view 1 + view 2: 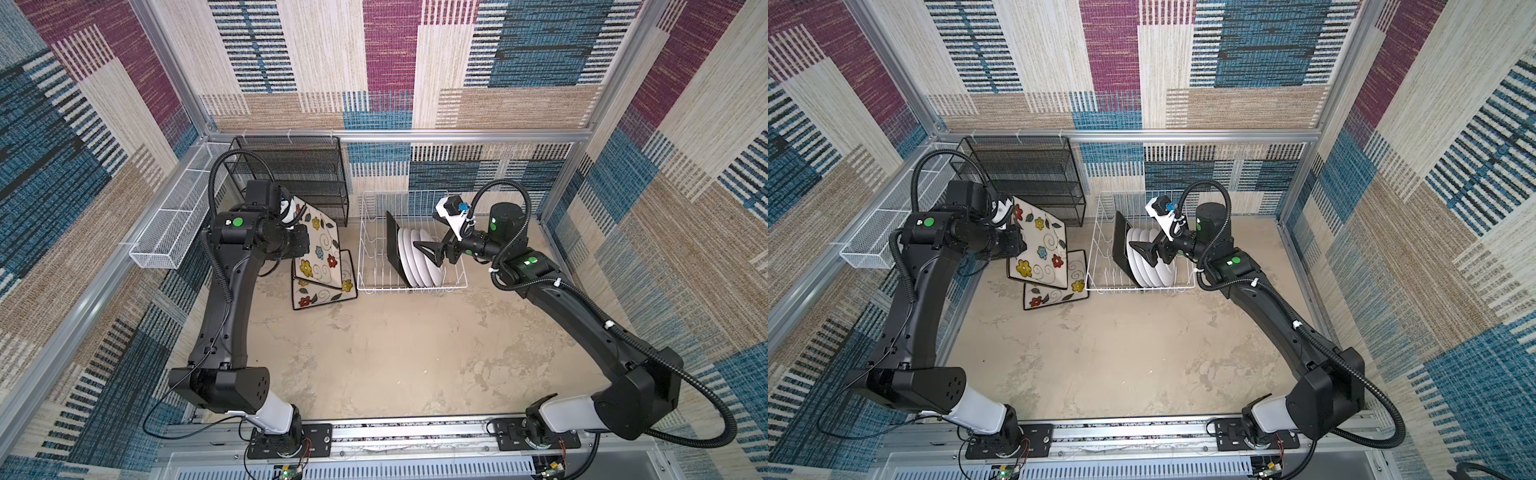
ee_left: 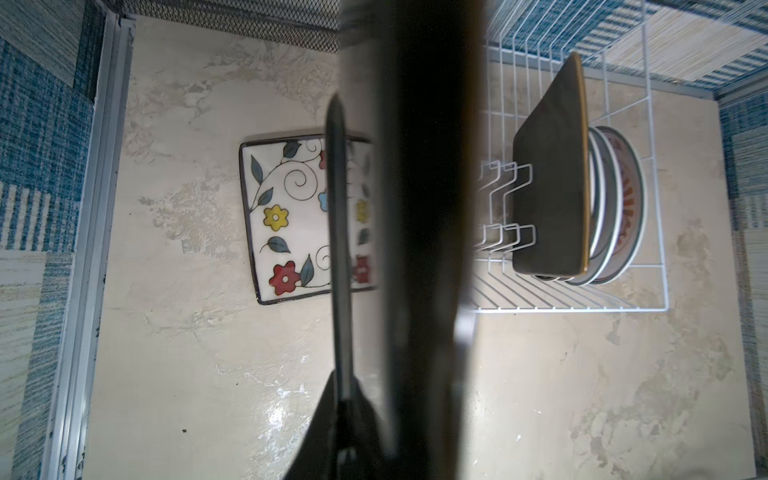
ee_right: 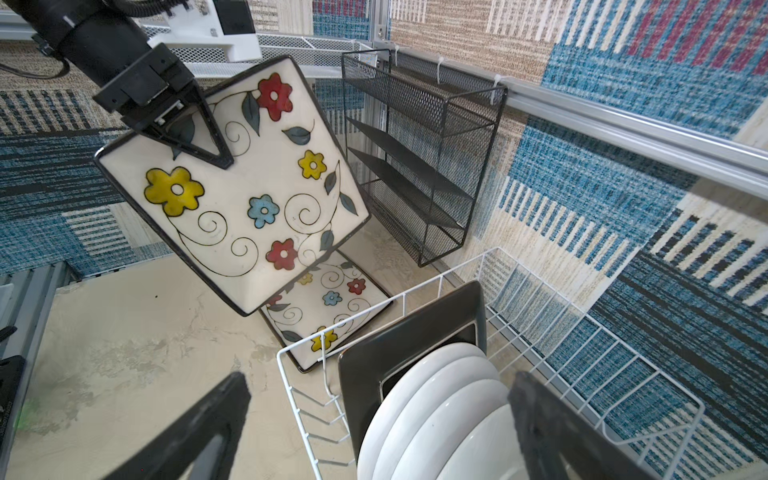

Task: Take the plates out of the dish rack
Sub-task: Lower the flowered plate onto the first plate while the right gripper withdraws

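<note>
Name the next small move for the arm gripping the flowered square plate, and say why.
Probably lower it, levelling it, onto the plate below. The left gripper is shut on the cream square plate with coloured flowers, which hangs tilted in the air above a matching flowered square plate lying flat on the table, outside the white wire dish rack.

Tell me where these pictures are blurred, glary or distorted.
Left wrist view: the held square plate is a dark out-of-focus band mid-frame, with glare on the tabletop. Right wrist view: the right gripper's fingers are soft. Both top views: sharp, wide-angle bending at edges.
</note>
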### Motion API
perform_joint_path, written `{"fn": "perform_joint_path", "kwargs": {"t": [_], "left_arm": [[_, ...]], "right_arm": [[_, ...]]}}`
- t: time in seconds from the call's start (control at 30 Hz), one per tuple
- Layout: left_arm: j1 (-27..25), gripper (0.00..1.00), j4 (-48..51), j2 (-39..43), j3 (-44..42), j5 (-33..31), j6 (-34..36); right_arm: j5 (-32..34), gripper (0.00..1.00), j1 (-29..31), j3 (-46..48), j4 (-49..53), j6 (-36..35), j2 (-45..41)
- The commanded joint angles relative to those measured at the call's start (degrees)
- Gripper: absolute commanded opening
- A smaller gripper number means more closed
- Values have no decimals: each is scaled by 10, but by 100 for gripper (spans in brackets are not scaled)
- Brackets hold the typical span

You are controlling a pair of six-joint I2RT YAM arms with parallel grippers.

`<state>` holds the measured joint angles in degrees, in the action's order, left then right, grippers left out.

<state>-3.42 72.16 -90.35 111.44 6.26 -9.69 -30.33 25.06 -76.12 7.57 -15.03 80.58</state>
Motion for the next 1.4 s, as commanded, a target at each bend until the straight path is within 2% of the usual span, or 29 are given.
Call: {"fn": "perform_joint_path", "kwargs": {"t": [0.0,0.23,0.4,0.7,0.83,1.1,1.23,1.37], "left_arm": [[3,0,-57,-4,-11,2,12],[13,0,-115,-9,-80,23,-5],[29,0,-155,-6,-130,34,-16],[67,0,-252,10,-232,112,-37],[79,0,-262,0,-248,125,-38],[106,0,-339,-10,-306,195,-57],[122,0,-357,-26,-314,240,-59],[130,0,-359,-45,-308,254,-53]], "right_arm": [[-2,100,0,-5,0,5,3],[-36,100,5,8,9,0,10],[-33,100,11,11,21,-2,16],[-27,100,13,19,22,0,15],[-26,100,13,13,18,5,12],[-25,100,13,3,23,2,16],[-18,100,13,3,30,6,13],[-14,100,14,2,34,12,12]]}}
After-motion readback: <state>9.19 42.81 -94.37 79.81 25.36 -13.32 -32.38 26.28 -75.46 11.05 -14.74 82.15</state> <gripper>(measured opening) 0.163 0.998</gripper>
